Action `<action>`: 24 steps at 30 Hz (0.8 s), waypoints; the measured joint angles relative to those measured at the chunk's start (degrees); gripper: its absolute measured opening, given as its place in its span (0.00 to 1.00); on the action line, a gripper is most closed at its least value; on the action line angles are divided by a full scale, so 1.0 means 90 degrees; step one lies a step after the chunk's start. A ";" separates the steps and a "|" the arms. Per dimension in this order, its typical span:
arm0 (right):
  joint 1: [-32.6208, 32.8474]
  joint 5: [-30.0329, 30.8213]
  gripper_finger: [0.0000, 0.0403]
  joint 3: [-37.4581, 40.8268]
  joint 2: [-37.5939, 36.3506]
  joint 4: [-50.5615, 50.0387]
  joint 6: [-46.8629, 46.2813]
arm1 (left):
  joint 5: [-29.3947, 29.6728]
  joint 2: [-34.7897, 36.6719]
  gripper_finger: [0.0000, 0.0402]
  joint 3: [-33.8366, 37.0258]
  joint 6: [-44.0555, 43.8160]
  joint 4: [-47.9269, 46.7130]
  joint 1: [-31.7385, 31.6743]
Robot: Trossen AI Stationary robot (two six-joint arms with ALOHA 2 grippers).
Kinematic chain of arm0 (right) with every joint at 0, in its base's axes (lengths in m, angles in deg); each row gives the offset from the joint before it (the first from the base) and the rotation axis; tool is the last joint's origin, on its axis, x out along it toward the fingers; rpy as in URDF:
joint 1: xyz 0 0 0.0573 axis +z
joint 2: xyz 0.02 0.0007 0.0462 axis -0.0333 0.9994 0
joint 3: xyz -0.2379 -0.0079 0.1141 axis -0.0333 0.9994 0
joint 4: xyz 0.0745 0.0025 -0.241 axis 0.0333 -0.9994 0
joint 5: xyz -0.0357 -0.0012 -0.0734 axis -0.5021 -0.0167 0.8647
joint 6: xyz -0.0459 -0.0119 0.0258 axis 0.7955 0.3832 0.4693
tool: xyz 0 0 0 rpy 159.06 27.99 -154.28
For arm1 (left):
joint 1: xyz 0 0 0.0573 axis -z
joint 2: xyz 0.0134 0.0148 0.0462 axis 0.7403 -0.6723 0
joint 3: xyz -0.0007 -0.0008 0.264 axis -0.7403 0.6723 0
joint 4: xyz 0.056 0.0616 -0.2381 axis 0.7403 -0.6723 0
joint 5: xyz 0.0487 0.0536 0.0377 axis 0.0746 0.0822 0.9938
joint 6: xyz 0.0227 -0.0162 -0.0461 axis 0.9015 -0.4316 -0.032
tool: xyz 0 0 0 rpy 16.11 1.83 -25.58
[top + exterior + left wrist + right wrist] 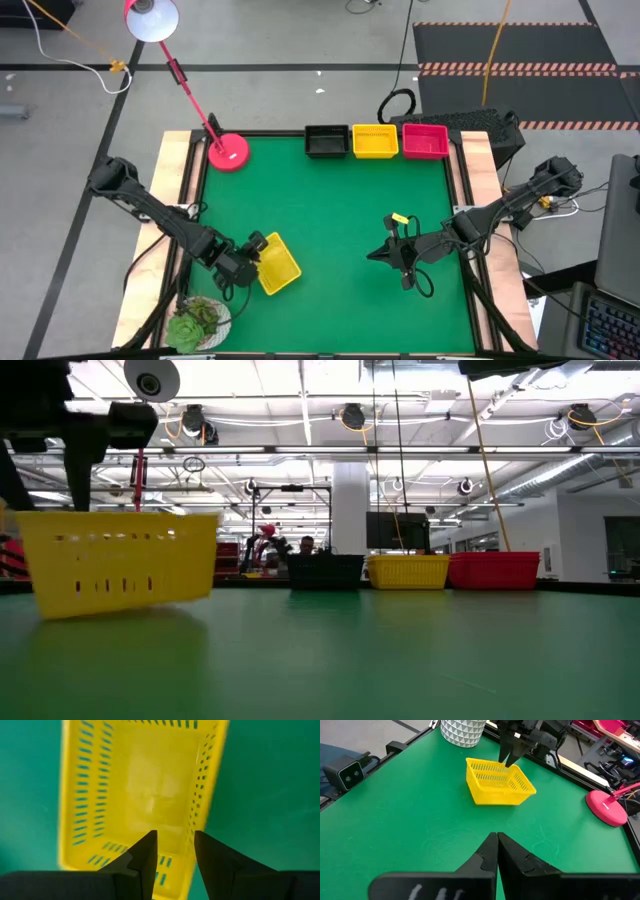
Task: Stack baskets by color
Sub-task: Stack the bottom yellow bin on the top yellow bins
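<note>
The left gripper (252,252) sits over a long side wall of a loose yellow slotted plastic basket (277,264) on the green table (330,210), its fingers (142,857) spread a little on either side of that wall, not pinching it; the right gripper (378,254), pressed together and empty, hovers mid-table; black (326,141), yellow (375,140) and red-pink (425,140) baskets line the far edge.
</note>
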 joint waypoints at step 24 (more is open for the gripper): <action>0.0000 -0.0013 0.00 0.0001 0.0000 0.0006 -0.0002 | 0.0025 -0.0061 0.32 0.0319 -0.0039 0.0057 -0.0097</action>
